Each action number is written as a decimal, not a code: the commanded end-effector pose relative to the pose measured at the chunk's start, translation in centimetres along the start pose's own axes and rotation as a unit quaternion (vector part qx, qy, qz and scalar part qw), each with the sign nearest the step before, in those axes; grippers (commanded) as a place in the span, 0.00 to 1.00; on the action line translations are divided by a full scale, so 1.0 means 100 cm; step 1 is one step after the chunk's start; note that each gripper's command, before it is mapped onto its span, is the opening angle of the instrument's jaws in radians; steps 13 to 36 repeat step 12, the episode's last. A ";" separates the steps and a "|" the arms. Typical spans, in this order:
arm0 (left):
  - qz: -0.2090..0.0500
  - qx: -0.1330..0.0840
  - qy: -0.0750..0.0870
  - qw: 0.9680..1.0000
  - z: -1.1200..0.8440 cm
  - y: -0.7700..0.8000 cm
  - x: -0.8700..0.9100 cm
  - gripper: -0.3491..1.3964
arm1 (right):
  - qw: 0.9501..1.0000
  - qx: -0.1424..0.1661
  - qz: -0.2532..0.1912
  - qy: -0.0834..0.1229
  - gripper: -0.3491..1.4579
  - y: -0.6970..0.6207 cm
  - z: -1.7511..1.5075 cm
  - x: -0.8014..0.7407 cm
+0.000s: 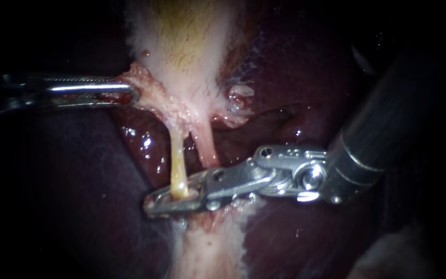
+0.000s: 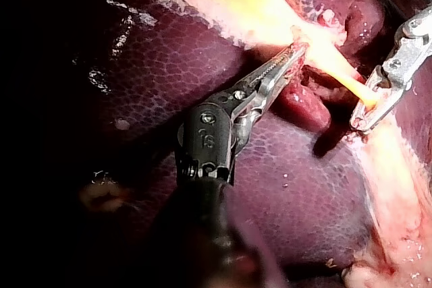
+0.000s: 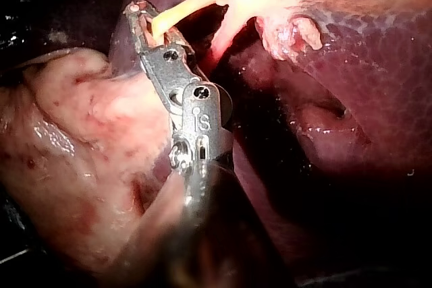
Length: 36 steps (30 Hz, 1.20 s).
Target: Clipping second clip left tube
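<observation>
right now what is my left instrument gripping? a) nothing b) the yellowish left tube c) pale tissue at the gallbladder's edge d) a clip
c: the left instrument is clamped on the pale tissue, apart from the left tube, which runs down to the right instrument.

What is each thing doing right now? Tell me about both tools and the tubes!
left tool: jaws shut on the ragged edge of the gallbladder.
right tool: jaws shut on the left tube.
left tube: stretched straight, lower end between the right tool's jaws.
right tube: free, no tool on it.
gallbladder: held at its edge.
liver: wet and shiny, not gripped.
</observation>
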 end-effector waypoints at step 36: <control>0.000 0.000 0.000 1.000 0.0000 -0.0002 -0.0001 0.00 | 1.000 0.000 0.007 -0.003 0.00 0.0003 -0.0002 -0.0004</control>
